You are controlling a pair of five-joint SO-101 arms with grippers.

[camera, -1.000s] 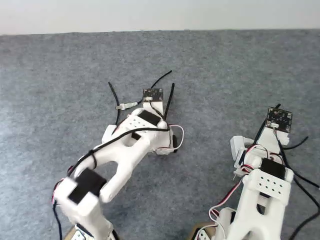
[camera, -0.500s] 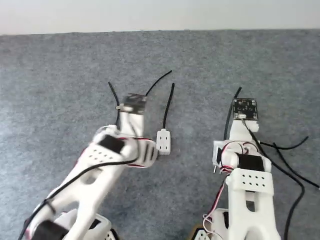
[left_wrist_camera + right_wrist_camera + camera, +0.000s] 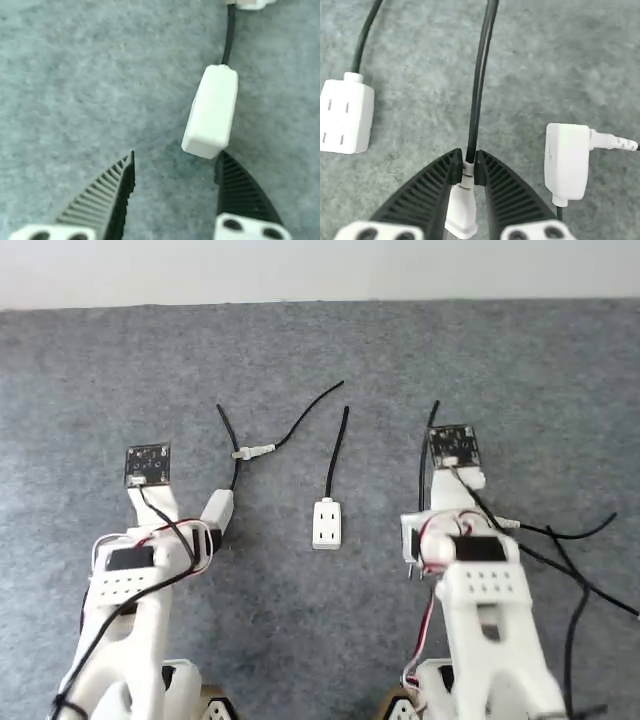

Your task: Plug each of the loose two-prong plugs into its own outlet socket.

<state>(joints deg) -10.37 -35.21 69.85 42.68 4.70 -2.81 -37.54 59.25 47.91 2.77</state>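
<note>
My right gripper [image 3: 466, 167] is shut on the neck of a white two-prong plug [image 3: 460, 215], whose black cable [image 3: 479, 75] runs away from it over the carpet [image 3: 428, 445]. To one side of it lies a white outlet block [image 3: 345, 117] with slots facing up, at the table's middle [image 3: 326, 522]. On the other side lies a second white block [image 3: 566, 162]. My left gripper [image 3: 172, 190] is open just short of a white socket block [image 3: 211, 111] on a black cord [image 3: 218, 510], which lies close to one finger. A loose white plug [image 3: 255, 451] lies farther out.
Grey carpet covers the table. Loose black cables [image 3: 310, 405] curve across its far middle. More black wires [image 3: 580, 532] trail off the right arm to the right. A pale wall edge [image 3: 320, 270] bounds the far side.
The left arm has swung from the table's middle out to the left, uncovering the middle outlet block. The right arm has shifted left, bringing its black cable along.
</note>
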